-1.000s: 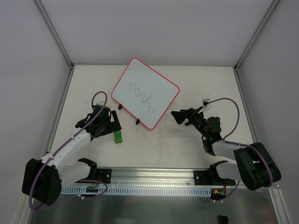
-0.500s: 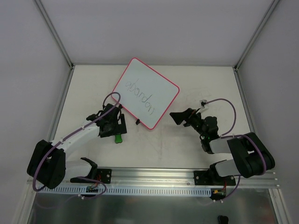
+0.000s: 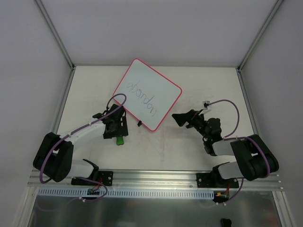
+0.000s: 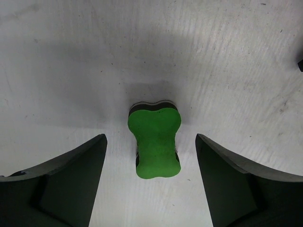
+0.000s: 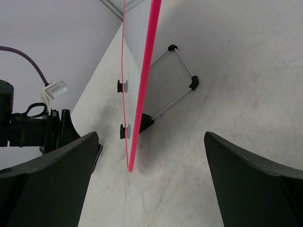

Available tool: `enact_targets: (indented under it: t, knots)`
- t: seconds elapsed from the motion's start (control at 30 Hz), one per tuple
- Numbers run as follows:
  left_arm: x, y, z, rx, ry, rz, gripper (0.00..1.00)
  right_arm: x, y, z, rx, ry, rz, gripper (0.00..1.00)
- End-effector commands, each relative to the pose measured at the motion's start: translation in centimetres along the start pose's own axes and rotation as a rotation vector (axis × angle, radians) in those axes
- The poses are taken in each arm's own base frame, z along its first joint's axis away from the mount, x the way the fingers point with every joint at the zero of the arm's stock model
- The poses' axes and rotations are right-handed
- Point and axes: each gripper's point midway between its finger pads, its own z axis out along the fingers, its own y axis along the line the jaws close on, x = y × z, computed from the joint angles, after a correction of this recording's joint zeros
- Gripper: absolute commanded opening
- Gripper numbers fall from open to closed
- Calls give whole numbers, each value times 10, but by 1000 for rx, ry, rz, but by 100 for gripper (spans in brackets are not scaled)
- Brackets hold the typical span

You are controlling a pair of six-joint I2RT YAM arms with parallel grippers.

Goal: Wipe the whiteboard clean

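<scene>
Pickup step: the left hand [image 4: 150,137], fingers spread, brackets the green eraser [image 3: 120,139] on the surface; next, close on it, then carry toward 1 o'clock to the lettered whiteboard [image 3: 147,94].

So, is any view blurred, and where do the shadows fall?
Top external: sharp, evenly lit, whiteboard writing readable. Left wrist: green eraser in focus, soft shadow beyond it. Right wrist: sharp, the whiteboard seen edge-on, dim shadow on the table beside it.
</scene>
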Motion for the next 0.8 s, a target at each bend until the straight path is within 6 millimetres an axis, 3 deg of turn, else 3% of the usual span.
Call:
enact_targets:
  t: [0.0,0.17,0.2,0.33,0.67,0.77]
  knots:
    - [-5,-1,0,-27,-6,1,76,-58,51,2,-202,-210,-127,99]
    - [-4,-2,2,-27,7,-8,70,-58,53,-1,-203,-217,-135,99]
    - [-3,-3,3,-24,11,-6,60,-59,53,-1,-204,-218,-136,99]
    - [-1,-6,5,-15,23,-16,42,-59,53,-2,-205,-218,-138,99]
    - [5,-2,8,-22,31,-36,40,-61,54,-4,-210,-221,-143,99]
    - [6,-2,7,-14,22,-41,34,-60,53,-4,-210,-218,-142,99]
